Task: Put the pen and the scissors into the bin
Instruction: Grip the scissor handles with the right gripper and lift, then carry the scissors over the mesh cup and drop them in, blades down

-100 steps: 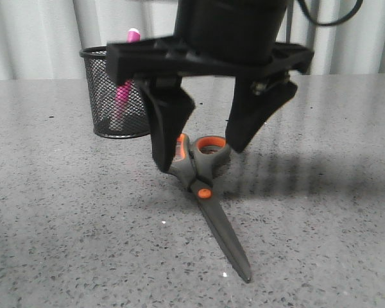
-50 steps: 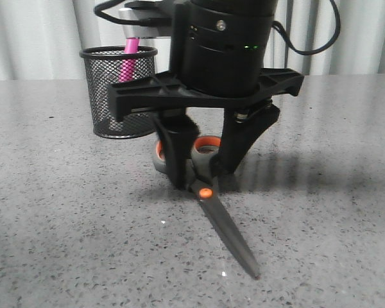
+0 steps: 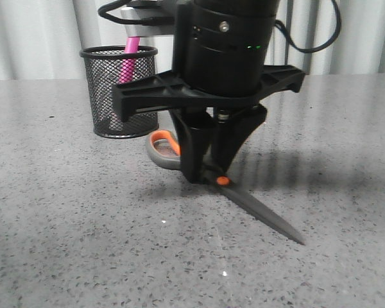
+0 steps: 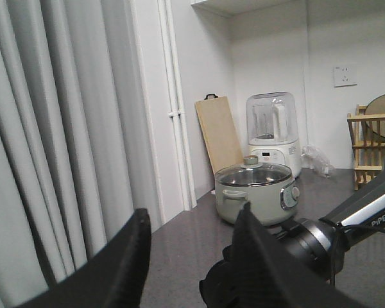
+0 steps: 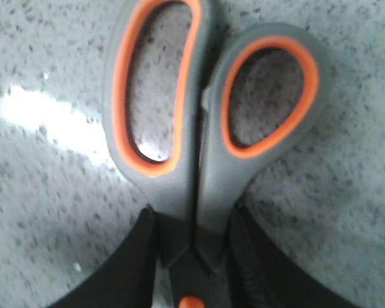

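Only readable text you get is "PiPER" on the other arm (image 4: 366,215) seen in the left wrist view; the rest of that view is background: a pot (image 4: 256,192), a blender (image 4: 273,131), a wooden board (image 4: 219,133), a curtain (image 4: 58,141).

Your right gripper (image 3: 208,173) points straight down over the table (image 3: 64,212), wrist vertical, body filling the upper centre of the front view. Its fingers (image 3: 197,151) are clamped on the scissors (image 3: 244,202) at the neck, just behind the orange pivot screw (image 3: 222,181). In the right wrist view the two pads squeeze the scissors (image 5: 205,128) where the handles meet, both finger loops sticking out past them.

Scissors: blades run from the gripper toward 4 o'clock, tip on or just above the table, can't tell which. One handle loop shows at 9 o'clock of the gripper.

Bin (image 3: 120,90) stands upright at 10 o'clock of the gripper, behind it. Pen (image 3: 129,54) is already in the bin, leaning, top above the rim.

Left gripper (image 4: 189,256) is raised, aimed at the room, fingers apart, holding nothing.
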You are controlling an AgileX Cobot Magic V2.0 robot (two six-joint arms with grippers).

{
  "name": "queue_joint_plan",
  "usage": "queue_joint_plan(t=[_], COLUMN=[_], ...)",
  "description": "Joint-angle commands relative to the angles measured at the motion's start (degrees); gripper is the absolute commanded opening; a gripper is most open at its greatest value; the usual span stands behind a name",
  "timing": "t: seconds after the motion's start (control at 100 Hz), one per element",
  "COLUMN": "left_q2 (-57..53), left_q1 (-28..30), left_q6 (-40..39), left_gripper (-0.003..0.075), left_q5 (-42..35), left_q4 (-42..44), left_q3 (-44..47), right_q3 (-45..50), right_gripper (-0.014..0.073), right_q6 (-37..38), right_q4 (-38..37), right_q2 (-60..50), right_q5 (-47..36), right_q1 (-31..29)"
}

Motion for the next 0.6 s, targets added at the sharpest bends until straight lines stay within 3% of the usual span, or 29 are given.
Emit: queue_joint_plan(t=[0.0, 0.13, 0.27, 0.46, 0.59], left_q2=[-0.8, -1.9, -2.3, -2.3, -2.3], left_q1=[-0.5, -0.5, -0.5, -0.5, -0.5], left_q6=[-0.5, -0.5, -0.5, -0.5, -0.5], left_gripper=[0.0270, 0.0270, 0.0270, 0.0270, 0.0270], left_q5=[-0.4, -0.9, -1.4, -2.2, -2.1], left_q4=[-1.8, -0.6, -0.6, -0.6, -0.6], left_q3=[-1.3, -1.3, -1.3, -1.3, -1.3], right_q3=[-0.8, -0.8, -0.8, 3.6, 8.8], right_gripper=[-0.0067, -0.0067, -0.0067, -0.0067, -0.0067], right_q6=[0.0, 0.0, 0.0, 0.0, 0.0], right_q4=[-1.4, -1.7, -3.5, -13.3, -14.0], right_q2=[-6.7, -15.6, -22.8, -23.8, -20.4], right_q5=[0.4, -2.5, -14.3, -48.8, -75.0], right_q1=[-0.1, -0.1, -0.1, -0.3, -2.8])
